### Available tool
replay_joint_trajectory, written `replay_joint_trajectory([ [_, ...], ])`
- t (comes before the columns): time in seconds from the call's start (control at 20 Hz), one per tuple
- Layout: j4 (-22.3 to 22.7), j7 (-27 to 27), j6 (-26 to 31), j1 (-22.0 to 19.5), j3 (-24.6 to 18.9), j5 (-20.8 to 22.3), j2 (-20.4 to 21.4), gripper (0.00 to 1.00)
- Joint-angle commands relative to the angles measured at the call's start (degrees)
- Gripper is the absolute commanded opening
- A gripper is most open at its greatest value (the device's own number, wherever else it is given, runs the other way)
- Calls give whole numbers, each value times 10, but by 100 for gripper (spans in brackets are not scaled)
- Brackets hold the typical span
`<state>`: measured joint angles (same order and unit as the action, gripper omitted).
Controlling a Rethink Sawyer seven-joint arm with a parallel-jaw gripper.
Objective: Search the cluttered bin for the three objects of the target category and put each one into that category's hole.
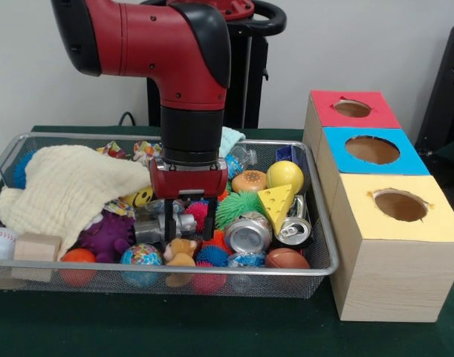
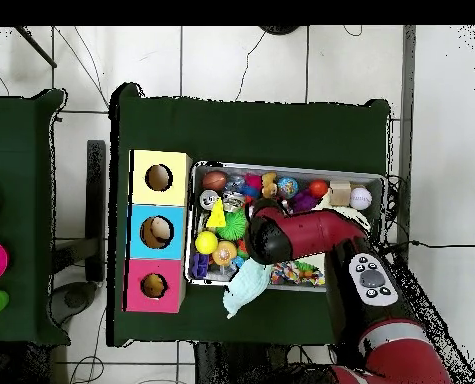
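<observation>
- Your gripper (image 1: 190,220) hangs low over the middle of the wire bin (image 1: 316,269), its 2 dark fingers wide apart with nothing between them: open, as far as the front view shows.
- Which category is the target can't be read from these views. The nearest graspable candidate is the silver can (image 1: 161,225) lying on its side just beside the fingers toward the cloth, its long axis running across the bin.
- 2 more cans sit on the other side: a crushed can (image 1: 248,233) and a can (image 1: 294,229) lying on its side beside it, both nearer the boxes.
- Around the fingers you have a small teddy bear (image 1: 181,251) below, a pink spiky ball (image 1: 199,214) behind, and a green spiky ball (image 1: 238,207) toward the cheese wedge (image 1: 276,209).
- A cream cloth (image 1: 63,190) covers the bin's far end from the boxes and may hide more items.
- 3 holes wait outside the bin: red box (image 1: 351,108), blue box (image 1: 372,149), yellow box (image 1: 399,205).
</observation>
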<state>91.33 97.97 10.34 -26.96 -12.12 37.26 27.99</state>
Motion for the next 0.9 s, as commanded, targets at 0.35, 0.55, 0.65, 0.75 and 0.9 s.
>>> replay_joint_trajectory([
  [0.35,-55,34,74,13,-9,-40,5,100],
  [0.55,-53,34,63,7,-7,-39,3,100],
  [0.65,-51,39,54,7,-3,-37,2,100],
  [0.75,-50,40,49,5,-3,-36,0,100],
  [0.9,-51,45,37,5,1,-33,-1,100],
])
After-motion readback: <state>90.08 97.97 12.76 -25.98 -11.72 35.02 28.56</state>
